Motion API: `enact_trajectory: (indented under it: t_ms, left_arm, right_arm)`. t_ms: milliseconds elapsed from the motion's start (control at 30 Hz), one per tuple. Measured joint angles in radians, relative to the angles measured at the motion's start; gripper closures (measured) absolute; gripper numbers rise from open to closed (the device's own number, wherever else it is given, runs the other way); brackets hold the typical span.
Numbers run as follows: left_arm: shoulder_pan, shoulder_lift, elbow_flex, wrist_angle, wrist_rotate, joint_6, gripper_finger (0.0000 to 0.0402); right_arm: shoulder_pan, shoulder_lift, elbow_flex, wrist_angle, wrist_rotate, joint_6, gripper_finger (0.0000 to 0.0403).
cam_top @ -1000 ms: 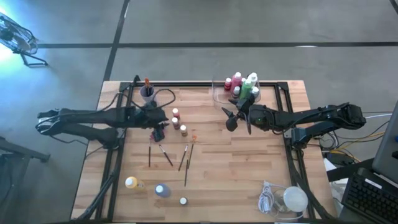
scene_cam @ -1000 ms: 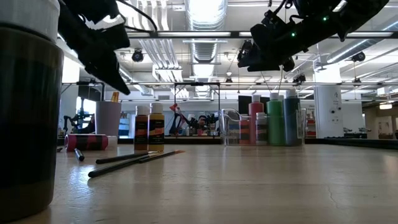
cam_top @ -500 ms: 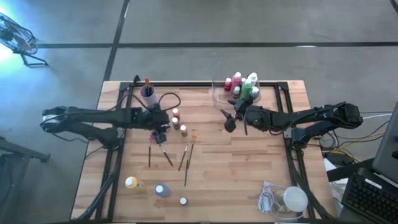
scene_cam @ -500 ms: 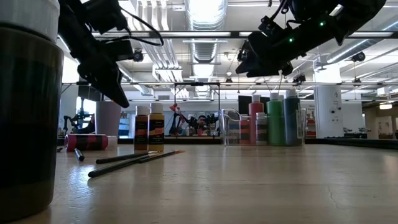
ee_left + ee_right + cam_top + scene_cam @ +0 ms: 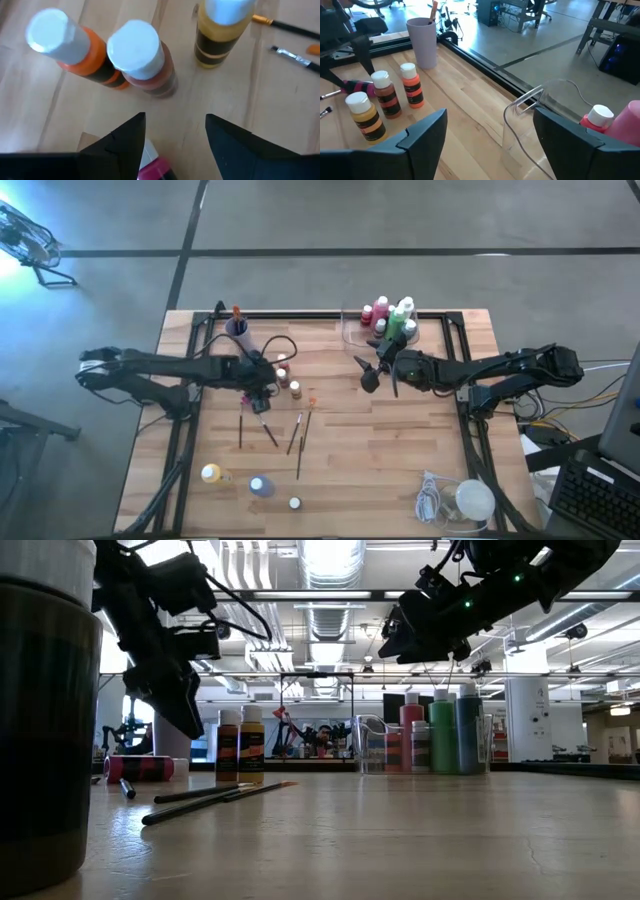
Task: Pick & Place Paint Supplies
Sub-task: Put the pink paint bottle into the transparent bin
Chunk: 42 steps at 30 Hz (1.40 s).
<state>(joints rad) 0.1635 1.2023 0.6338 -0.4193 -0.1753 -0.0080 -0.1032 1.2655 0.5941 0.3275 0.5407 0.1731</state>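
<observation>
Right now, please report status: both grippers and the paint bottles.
Left gripper open, over a lying pink bottle. Right gripper open, empty, near the clear tray. Three bottles upright. Nothing blocking.

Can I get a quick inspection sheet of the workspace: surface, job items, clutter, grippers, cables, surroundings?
Surface: wooden table, black frame rails.
Job's things: three upright bottles; pink bottle lying flat; brushes loose mid-table; more bottles in the clear tray; three bottles near the front edge.
Clutter: purple cup; white lump with cord.
Grippers: left gripper open above the pink bottle; right gripper open, empty, beside the tray.
Cables: black cable looping off the left arm.
Surroundings: workshop floor, nobody seen.
</observation>
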Motion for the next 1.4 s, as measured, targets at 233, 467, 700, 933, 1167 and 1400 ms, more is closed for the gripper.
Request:
enact_trajectory:
  t_ms: [233, 467, 700, 933, 1167, 1400]
  left_arm:
    - [0.0, 0.062, 0.0, 0.042, -0.001, -0.003, 0.019]
    - [0.0, 0.103, 0.0, 0.038, -0.022, 0.001, 0.0191]
    - [-0.001, 0.048, 0.022, -0.173, -0.098, -0.133, 0.0193]
    - [-0.001, -0.049, 0.072, -0.431, -0.073, -0.275, 0.0193]
    - [0.003, -0.089, 0.066, -0.457, 0.079, -0.384, 0.0191]
    - [0.003, -0.056, 0.033, -0.453, 0.083, -0.439, 0.0191]
  right_arm:
    - [0.0, 0.0, 0.0, 0.0, 0.0, 0.001, 0.0103]
    - [0.0, 0.0, 0.0, -0.001, 0.0, 0.001, 0.0122]
    - [0.0, 0.0, 0.0, -0.002, 0.0, 0.003, 0.0138]
    - [0.0, 0.0, 0.0, -0.01, 0.0, 0.008, 0.0145]
    - [0.0, 0.0, 0.0, -0.01, 0.0, 0.011, 0.013]
    - [0.0, 0.0, 0.0, -0.018, -0.001, 0.024, 0.0109]
